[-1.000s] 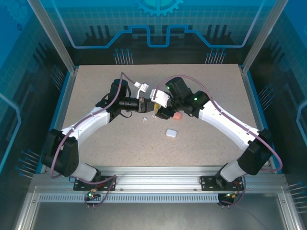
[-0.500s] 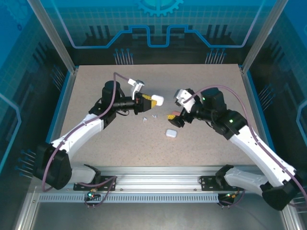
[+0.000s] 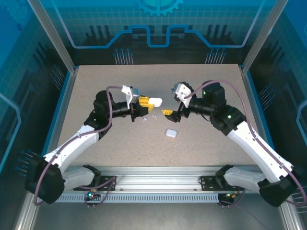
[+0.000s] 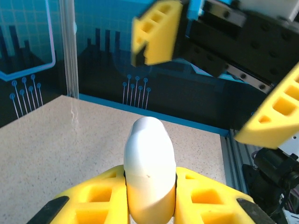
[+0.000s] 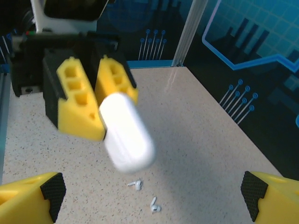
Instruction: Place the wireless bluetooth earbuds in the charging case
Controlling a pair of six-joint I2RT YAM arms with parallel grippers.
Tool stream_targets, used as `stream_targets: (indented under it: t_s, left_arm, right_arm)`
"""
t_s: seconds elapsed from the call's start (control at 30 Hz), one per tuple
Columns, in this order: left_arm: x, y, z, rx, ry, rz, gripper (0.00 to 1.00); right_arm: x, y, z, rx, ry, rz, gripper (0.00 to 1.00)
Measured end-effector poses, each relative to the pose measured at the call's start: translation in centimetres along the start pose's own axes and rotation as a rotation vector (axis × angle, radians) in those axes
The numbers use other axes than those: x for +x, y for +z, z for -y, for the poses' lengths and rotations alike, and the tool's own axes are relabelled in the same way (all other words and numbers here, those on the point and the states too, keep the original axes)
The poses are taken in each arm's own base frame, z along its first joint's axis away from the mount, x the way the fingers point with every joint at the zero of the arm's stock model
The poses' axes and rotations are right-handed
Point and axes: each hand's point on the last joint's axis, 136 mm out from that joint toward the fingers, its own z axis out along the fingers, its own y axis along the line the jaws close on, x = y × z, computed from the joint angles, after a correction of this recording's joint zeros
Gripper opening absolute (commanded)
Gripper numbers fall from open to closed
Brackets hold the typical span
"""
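Observation:
My left gripper (image 3: pixel 145 101) is shut on a white pebble-shaped charging case (image 3: pixel 155 101), held above the table with its rounded end sticking out past the yellow fingers (image 4: pixel 93 200). The case (image 4: pixel 149 158) looks closed, with a thin seam across it. Two tiny white earbuds (image 3: pixel 145 119) (image 3: pixel 154 116) lie on the table just below it. In the right wrist view the earbuds (image 5: pixel 136 185) (image 5: pixel 154 205) lie beneath the held case (image 5: pixel 127 133). My right gripper (image 3: pixel 171 109) hangs open to the right of the case, apart from it, with nothing between its fingers (image 5: pixel 28 196).
A second white case (image 3: pixel 171 133) lies closed on the table nearer the front. The speckled tabletop (image 3: pixel 206 143) is bordered by a blue rim and metal posts. My right gripper's yellow fingers (image 4: pixel 156 32) loom in front of the left wrist camera.
The two grippers were together at the case; the right one has let go and drawn back to the right, open. The left arm pulled back slightly, keeping the case. The pink case is now hidden.

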Motion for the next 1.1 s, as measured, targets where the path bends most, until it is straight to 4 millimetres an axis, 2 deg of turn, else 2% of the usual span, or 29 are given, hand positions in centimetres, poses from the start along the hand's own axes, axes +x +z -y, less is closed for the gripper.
stream_targets:
  t_s: [0.17,0.53,0.67,0.8,1.1]
  left_arm:
    - [0.3,-0.2,0.3,0.003,0.045,0.003,0.09]
    - [0.0,-0.4,0.7,0.003,0.068,0.011,0.09]
    - [0.0,-0.4,0.7,0.003,0.068,0.011,0.08]
    - [0.0,-0.4,0.7,0.002,0.069,0.011,0.08]
    - [0.1,-0.4,0.4,-0.013,0.082,0.008,0.08]
  right_arm:
    - [-1.9,1.1,0.7,-0.032,-0.043,0.017,0.94]
    - [-0.6,3.1,-0.4,-0.107,-0.059,-0.035,0.94]
    - [-0.5,3.8,-0.2,-0.108,-0.062,-0.048,0.89]
    - [-0.6,3.9,0.2,-0.093,-0.067,-0.056,0.85]
    - [-1.3,3.8,0.6,-0.084,-0.070,-0.053,0.82]
